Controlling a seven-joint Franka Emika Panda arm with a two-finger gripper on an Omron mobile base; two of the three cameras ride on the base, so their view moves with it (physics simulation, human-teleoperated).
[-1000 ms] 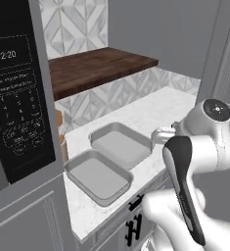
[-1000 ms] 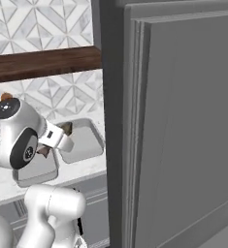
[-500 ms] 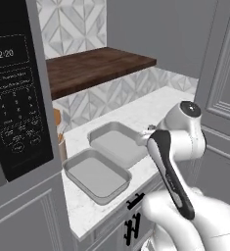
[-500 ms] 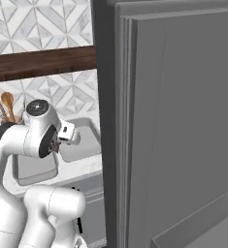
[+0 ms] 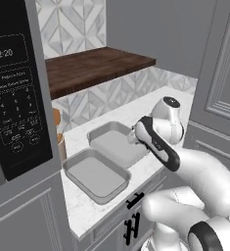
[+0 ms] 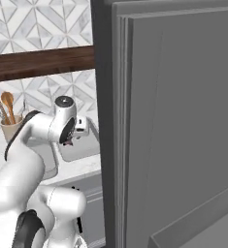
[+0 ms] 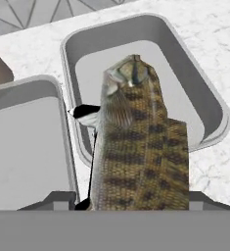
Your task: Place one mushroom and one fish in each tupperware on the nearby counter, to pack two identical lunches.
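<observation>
- You've got the fish (image 7: 138,142) clamped between the jaws, which stand fairly wide because its body is thick; it juts out ahead of the gripper (image 7: 131,198), head end forward
- Gripper sits above the far tupperware (image 7: 204,98), so the fish hangs over that tub's floor rather than touching it; looks like the carry-in before a drop, not a release yet
- Held lengthwise like that, the fish lines up roughly with the tub's long side, which should let it land flat inside the rim instead of bridging a corner
- Near tupperware (image 5: 96,174) and the far tub (image 5: 117,142) sit side by side on the white marble surface (image 5: 84,215), rims almost touching, so a short swing covers both
- Both tubs read empty in the left base view and the hand view: no mushroom, no fish laid down, so judge the drop as still to come
- Arm (image 5: 158,144) reaches in from the right over the far tub; in the right base view the gripper (image 6: 69,141) hovers at the tub edge
- Risk: release too high and the fish may bounce onto the divider rim between tubs; lower first
- Utensil holder (image 6: 11,127) stands behind the tubs, clear of the path
</observation>
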